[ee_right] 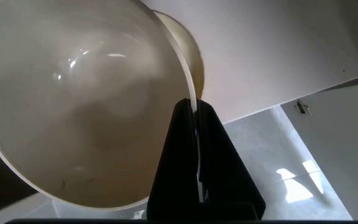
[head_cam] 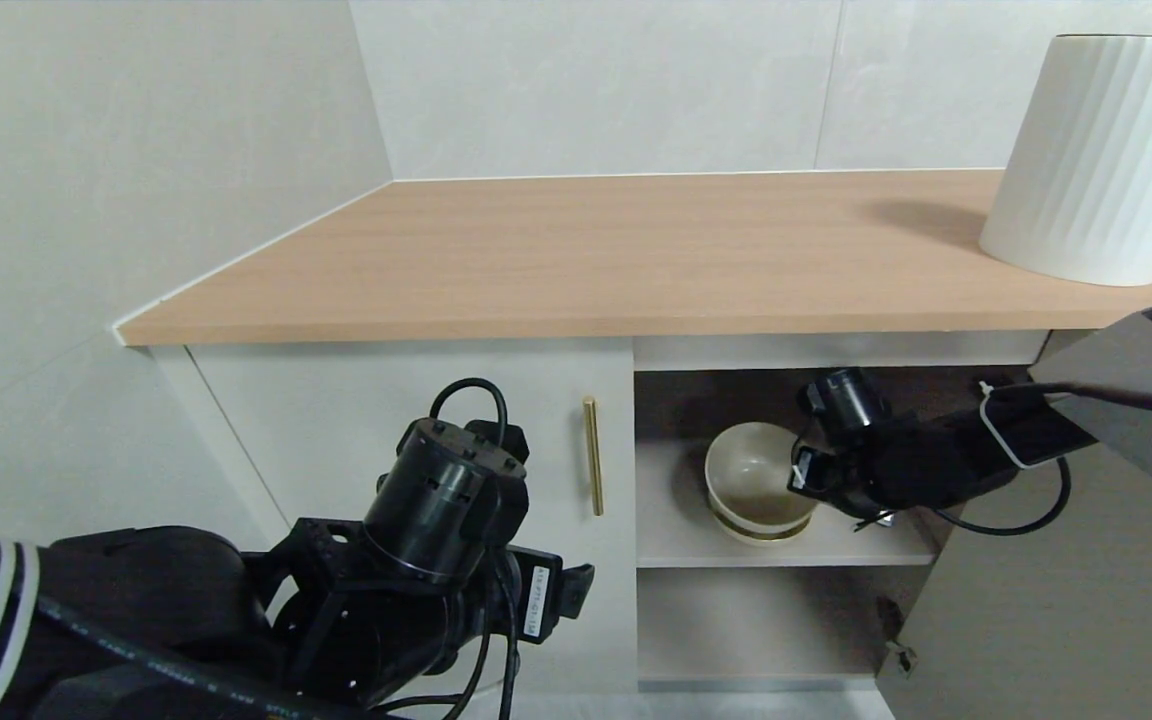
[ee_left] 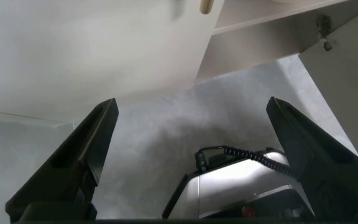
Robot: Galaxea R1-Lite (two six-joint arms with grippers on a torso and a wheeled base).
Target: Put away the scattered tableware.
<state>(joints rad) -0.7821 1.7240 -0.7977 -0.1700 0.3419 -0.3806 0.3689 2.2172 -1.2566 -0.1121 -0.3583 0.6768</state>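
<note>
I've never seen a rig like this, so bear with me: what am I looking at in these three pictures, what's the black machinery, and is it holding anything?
This is a two-armed robot, and each picture comes from one of its own cameras. The wide picture is from its head, looking down at a wooden countertop over a cabinet whose right door stands open. A white ribbed cylinder stands on the counter. The other two pictures come from cameras on its wrists. The right gripper is inside the cabinet, shut on the rim of a cream bowl, held tilted over the upper shelf; a second bowl shows just behind it. The left gripper is open, holds nothing, and hangs low in front of the cabinet, over the grey floor.
</note>
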